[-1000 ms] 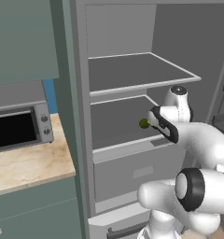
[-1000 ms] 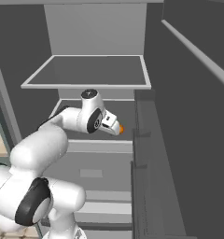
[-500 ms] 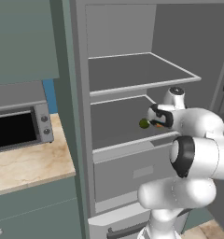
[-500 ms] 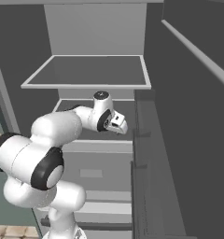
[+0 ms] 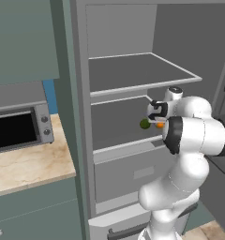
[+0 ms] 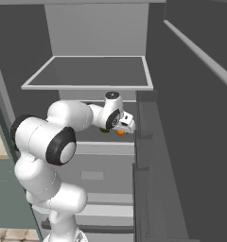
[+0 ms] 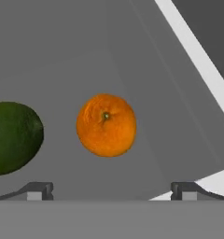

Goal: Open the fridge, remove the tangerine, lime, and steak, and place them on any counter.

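Reaching deeper since a second ago, the arm has folded into the open fridge [image 5: 133,154].

Left base view: gripper [image 5: 153,112] above the lime [image 5: 145,123] and tangerine [image 5: 160,125] on the middle shelf; microwave [image 5: 18,129] at nine o'clock on the counter [image 5: 30,166].

Right base view: tangerine just under the gripper.

Hand view: fingers [image 7: 37,190] spread wide, tangerine between, lime at nine o'clock. Nothing removed yet; steak unseen.

No legible text, label, brand, number or sign appears on any surface: the fridge [image 5: 81,117], its shelves, the microwave [image 5: 18,129] at 9 o'clock and the fruit carry no readable marking.
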Controlling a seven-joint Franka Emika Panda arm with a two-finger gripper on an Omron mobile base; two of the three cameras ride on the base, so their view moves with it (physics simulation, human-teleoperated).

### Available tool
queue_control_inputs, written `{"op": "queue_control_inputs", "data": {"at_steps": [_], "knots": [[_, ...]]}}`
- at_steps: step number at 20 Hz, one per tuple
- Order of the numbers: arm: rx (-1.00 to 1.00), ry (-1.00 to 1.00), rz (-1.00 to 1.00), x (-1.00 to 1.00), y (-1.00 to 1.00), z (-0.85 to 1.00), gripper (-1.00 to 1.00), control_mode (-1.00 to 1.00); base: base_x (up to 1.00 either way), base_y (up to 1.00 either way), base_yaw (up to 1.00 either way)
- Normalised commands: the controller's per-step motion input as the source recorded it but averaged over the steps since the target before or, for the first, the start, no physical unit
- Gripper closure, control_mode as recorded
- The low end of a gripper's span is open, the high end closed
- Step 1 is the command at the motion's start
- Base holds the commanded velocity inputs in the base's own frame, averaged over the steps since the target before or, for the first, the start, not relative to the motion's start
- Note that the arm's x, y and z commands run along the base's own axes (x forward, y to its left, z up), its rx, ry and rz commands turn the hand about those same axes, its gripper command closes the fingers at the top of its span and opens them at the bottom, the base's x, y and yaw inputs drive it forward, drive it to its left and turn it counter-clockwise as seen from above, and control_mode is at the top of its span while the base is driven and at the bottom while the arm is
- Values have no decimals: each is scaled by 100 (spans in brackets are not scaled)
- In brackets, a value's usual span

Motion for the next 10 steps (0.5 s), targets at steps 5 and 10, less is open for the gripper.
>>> {"op": "queue_control_inputs", "data": {"at_steps": [5, 10], "knots": [[1, 0, 4, 22, -4, -51, -100, -100, 0, 0, 0], [13, -1, 6, 39, 0, -7, -100, -100, 0, 0, 0]]}}
